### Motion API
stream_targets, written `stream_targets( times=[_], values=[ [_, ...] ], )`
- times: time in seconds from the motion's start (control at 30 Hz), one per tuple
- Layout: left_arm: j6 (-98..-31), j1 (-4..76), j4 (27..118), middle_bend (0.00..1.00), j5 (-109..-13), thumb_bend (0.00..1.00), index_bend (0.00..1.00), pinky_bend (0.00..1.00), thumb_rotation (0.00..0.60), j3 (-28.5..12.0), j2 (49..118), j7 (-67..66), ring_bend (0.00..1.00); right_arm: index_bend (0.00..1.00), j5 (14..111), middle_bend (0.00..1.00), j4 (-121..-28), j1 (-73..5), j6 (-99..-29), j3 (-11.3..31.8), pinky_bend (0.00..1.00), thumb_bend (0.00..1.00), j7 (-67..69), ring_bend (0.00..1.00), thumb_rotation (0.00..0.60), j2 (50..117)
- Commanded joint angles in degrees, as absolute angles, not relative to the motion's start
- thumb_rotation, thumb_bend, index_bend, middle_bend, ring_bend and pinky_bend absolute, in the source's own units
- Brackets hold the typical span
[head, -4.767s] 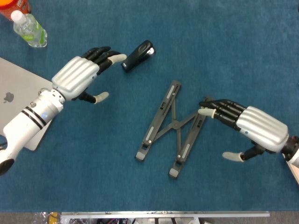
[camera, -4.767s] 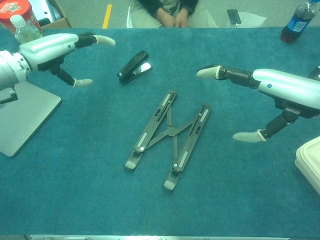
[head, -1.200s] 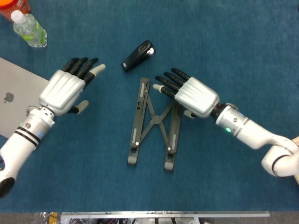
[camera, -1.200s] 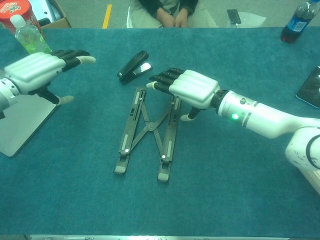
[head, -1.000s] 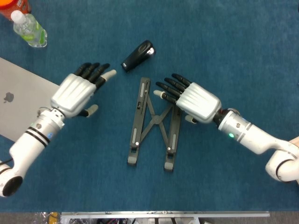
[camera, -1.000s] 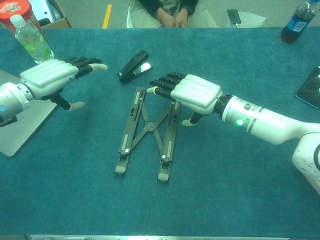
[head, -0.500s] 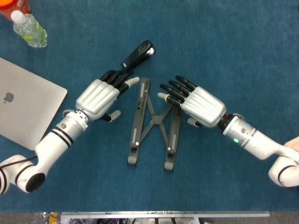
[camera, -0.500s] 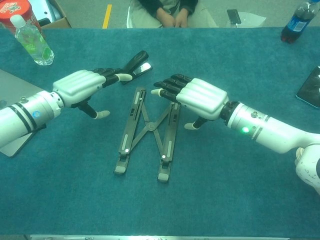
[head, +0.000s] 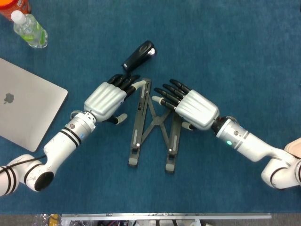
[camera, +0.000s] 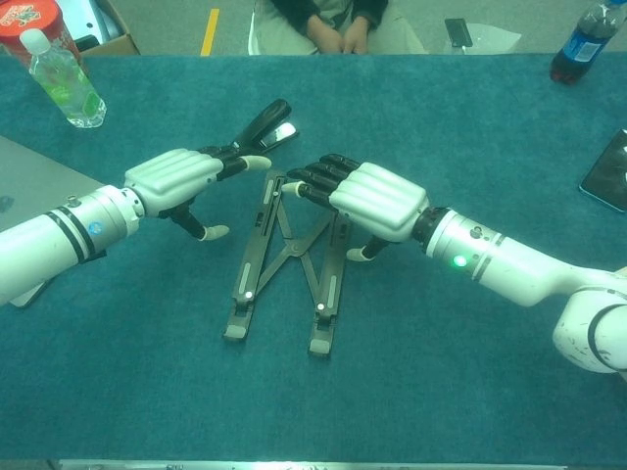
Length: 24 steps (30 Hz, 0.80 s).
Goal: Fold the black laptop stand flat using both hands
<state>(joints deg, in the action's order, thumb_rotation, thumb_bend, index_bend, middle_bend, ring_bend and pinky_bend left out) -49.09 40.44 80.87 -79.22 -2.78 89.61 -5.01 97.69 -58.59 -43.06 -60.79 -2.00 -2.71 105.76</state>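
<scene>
The black laptop stand (head: 153, 123) (camera: 284, 257) lies on the blue cloth, two long bars joined by a crossed link, partly spread. My left hand (head: 107, 99) (camera: 181, 176) is at the far end of the left bar, fingertips touching or just over its top, fingers apart, holding nothing. My right hand (head: 192, 107) (camera: 367, 199) hovers over the far end of the right bar, fingers stretched toward the middle, its thumb down beside the bar. It covers that bar's upper part. Whether it presses on the bar I cannot tell.
A black stapler (head: 138, 55) (camera: 263, 122) lies just beyond the stand. A grey laptop (head: 26, 108) sits at the left, a clear bottle (head: 29, 29) (camera: 67, 86) at the far left corner. A cola bottle (camera: 583, 39) and a phone (camera: 607, 168) are at the right.
Over five seconds the stand turned and its bars stayed about as far apart. In the last second my left hand edged in to the left bar's far end; my right hand shifted slightly left.
</scene>
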Motion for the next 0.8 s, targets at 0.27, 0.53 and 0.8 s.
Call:
stream_targets(
  times=[0.27, 0.53, 0.8],
  values=[
    [-47.2, 41.1, 81.3, 0.0, -78.0, 0.29, 0.0, 0.07, 0.6, -2.8, 89.6, -2.8, 0.0, 0.0, 97.0, 0.0, -58.5, -44.0, -59.7, -1.2, 0.05, 0.12, -2.8, 0.0, 0.6, 106.7],
    [-47.0, 41.1, 80.1, 0.0, -77.9, 0.29, 0.0, 0.07, 0.6, -2.6, 90.4, -1.5, 0.0, 0.0, 96.6, 0.0, -59.2, -44.4, -59.1, -1.0, 0.05, 0.12, -3.4, 0.0, 0.6, 106.7],
    [-46.6, 41.3, 78.1, 0.0, -78.3, 0.29, 0.0, 0.07, 0.6, -2.3, 91.8, 0.2, 0.0, 0.0, 96.4, 0.0, -59.5, -44.7, -58.8, -0.9, 0.05, 0.12, -3.8, 0.0, 0.6, 106.7]
  ],
)
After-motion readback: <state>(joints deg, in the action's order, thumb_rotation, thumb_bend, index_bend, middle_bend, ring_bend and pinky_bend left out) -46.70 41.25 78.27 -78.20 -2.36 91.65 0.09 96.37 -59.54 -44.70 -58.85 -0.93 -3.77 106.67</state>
